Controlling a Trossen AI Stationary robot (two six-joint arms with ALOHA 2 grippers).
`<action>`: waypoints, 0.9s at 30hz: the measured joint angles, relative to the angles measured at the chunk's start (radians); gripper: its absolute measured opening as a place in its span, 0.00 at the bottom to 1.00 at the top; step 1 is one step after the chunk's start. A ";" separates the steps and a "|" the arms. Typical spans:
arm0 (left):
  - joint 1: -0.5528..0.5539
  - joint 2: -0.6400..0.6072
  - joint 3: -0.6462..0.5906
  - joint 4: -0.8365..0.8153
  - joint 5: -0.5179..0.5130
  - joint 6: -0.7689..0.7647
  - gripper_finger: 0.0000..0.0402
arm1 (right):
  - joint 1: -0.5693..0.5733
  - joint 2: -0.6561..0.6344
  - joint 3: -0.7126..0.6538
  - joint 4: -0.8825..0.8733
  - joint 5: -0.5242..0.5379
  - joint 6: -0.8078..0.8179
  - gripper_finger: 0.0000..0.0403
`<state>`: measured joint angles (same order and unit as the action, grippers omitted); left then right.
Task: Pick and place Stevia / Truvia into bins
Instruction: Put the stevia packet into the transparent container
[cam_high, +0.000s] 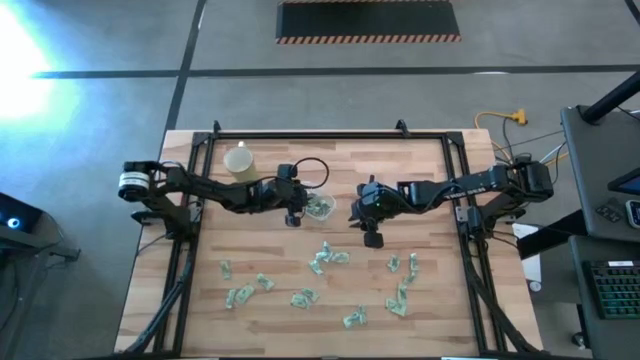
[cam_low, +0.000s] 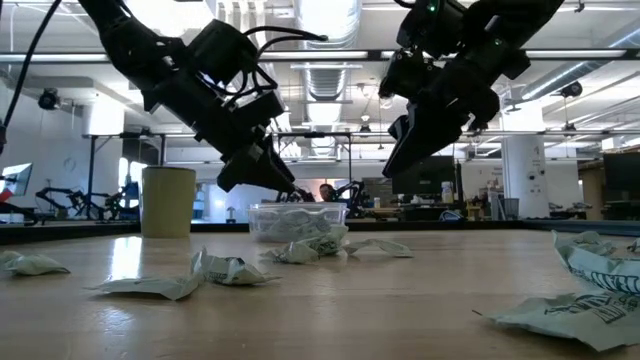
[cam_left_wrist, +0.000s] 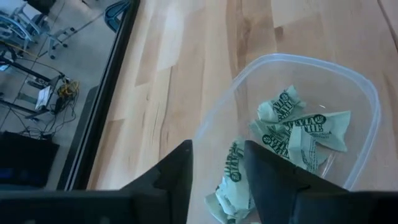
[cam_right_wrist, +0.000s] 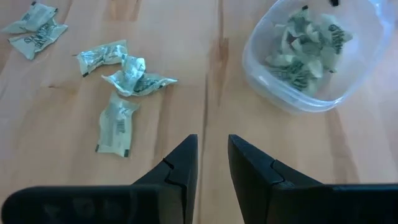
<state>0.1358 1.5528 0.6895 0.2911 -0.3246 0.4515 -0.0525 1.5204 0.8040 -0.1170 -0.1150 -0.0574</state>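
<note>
Currently left gripper (cam_left_wrist: 217, 180), fingers parted and empty, hangs over the tub (cam_left_wrist: 367, 99); right gripper (cam_right_wrist: 212, 165), fingers parted and empty, is nearer the loose packets (cam_right_wrist: 127, 78).

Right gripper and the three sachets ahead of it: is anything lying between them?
No. In the right wrist view, only bare wood separates the right gripper from the sachet cluster; its fingers are parted and empty.

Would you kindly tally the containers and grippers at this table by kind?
Clear tub: 1
Yellow cup: 1
Grippers: 2, the left gripper and the right gripper
Total: 4
</note>
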 joint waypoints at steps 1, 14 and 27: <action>-0.001 -0.006 0.000 -0.006 0.000 -0.001 0.33 | 0.006 0.000 -0.010 0.018 -0.012 0.002 0.21; -0.142 -0.281 -0.008 -0.304 0.005 -0.109 0.34 | 0.122 0.160 -0.032 0.220 -0.173 -0.036 0.21; -0.304 -0.564 -0.051 -0.459 0.007 -0.212 0.34 | 0.124 0.218 -0.032 0.293 -0.111 0.000 0.33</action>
<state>-0.1680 0.9883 0.6383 -0.1683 -0.3180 0.2398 0.0719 1.7386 0.7719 0.1762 -0.2256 -0.0570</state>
